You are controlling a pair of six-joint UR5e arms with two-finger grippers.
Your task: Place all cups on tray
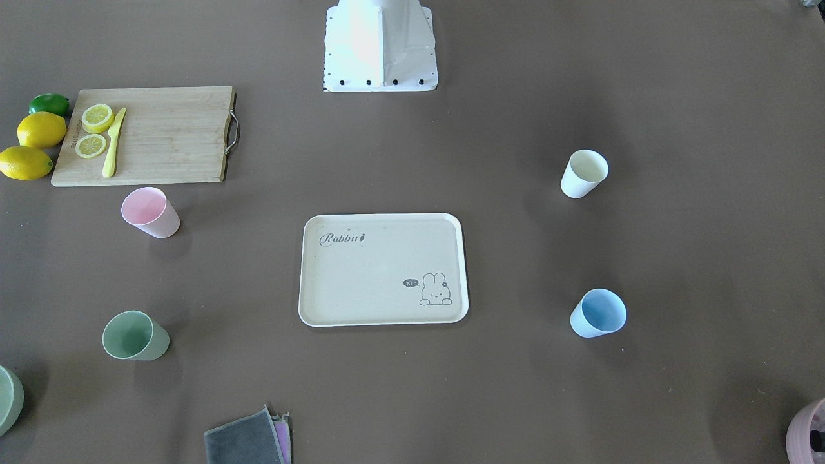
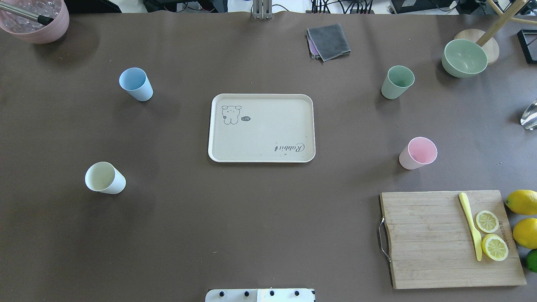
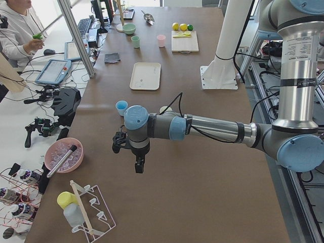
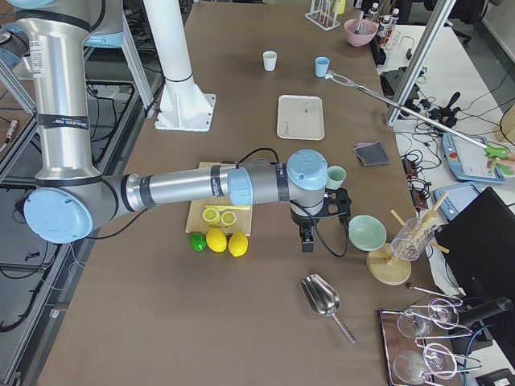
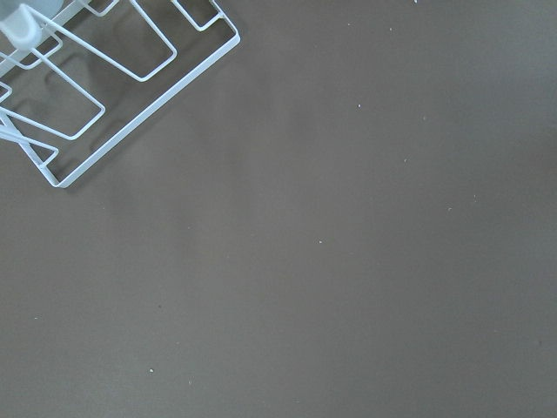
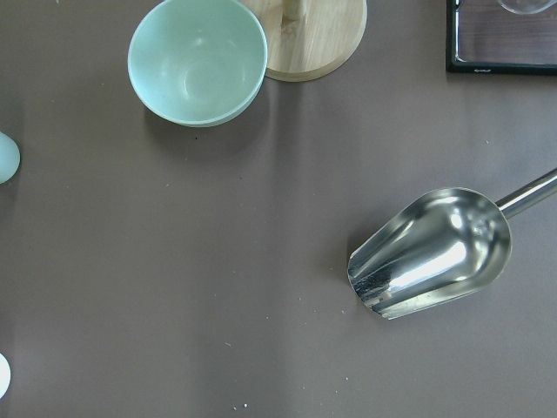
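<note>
The cream tray (image 2: 261, 128) lies empty at the table's middle, also in the front view (image 1: 383, 269). Four cups stand upright on the table around it: blue (image 2: 135, 84), cream-white (image 2: 105, 178), sage green (image 2: 397, 82) and pink (image 2: 417, 152). My left gripper (image 3: 137, 164) shows only in the exterior left view, hanging above bare table past the blue cup. My right gripper (image 4: 306, 241) shows only in the exterior right view, above the table near the green bowl. I cannot tell whether either is open or shut. Neither wrist view shows fingers.
A wooden cutting board (image 2: 423, 239) with lemon slices and a yellow knife (image 2: 470, 226) lies near the pink cup, lemons (image 2: 522, 201) beside it. A grey cloth (image 2: 328, 41), green bowl (image 2: 464, 57), mauve pot (image 2: 35, 19), metal scoop (image 6: 431, 252) and wire rack (image 5: 104, 78) sit at the edges.
</note>
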